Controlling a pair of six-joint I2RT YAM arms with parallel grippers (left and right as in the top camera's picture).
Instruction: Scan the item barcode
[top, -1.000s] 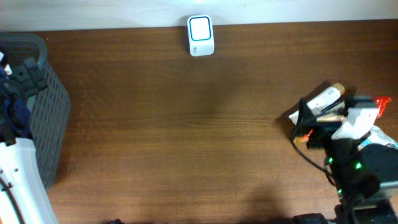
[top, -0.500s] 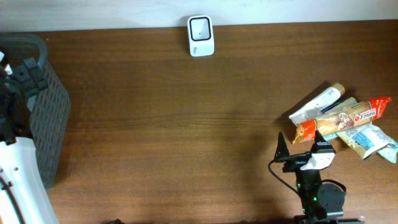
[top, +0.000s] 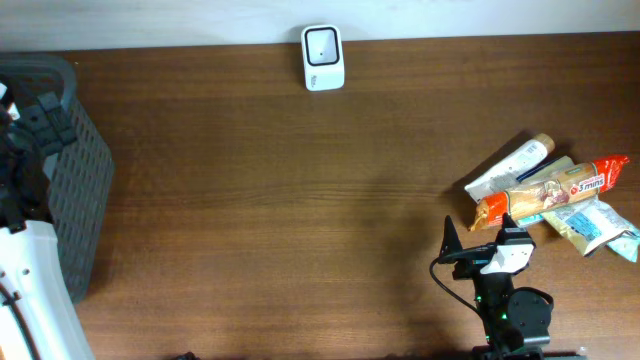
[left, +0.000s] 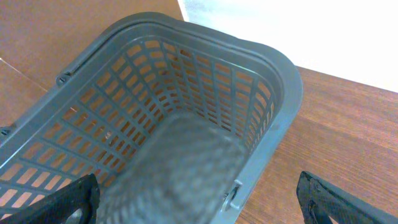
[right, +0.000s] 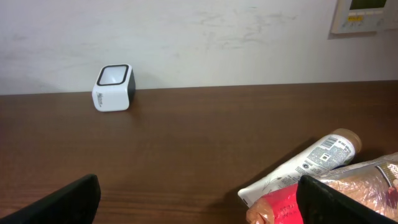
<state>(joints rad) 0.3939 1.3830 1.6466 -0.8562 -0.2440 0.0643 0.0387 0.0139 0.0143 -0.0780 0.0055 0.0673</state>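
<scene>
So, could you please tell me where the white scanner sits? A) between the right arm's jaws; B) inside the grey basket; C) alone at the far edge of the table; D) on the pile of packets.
C: the scanner stands alone at the far edge of the table, apart from the basket on the left and the pile of items on the right.

The brown wooden table (top: 300, 200) carries a white scanner (top: 323, 58) at its far edge and a grey basket (top: 88, 190) at its left end. At the right, 1 tube (top: 510, 167) and 3 packets (top: 560, 188) lie touching.
</scene>
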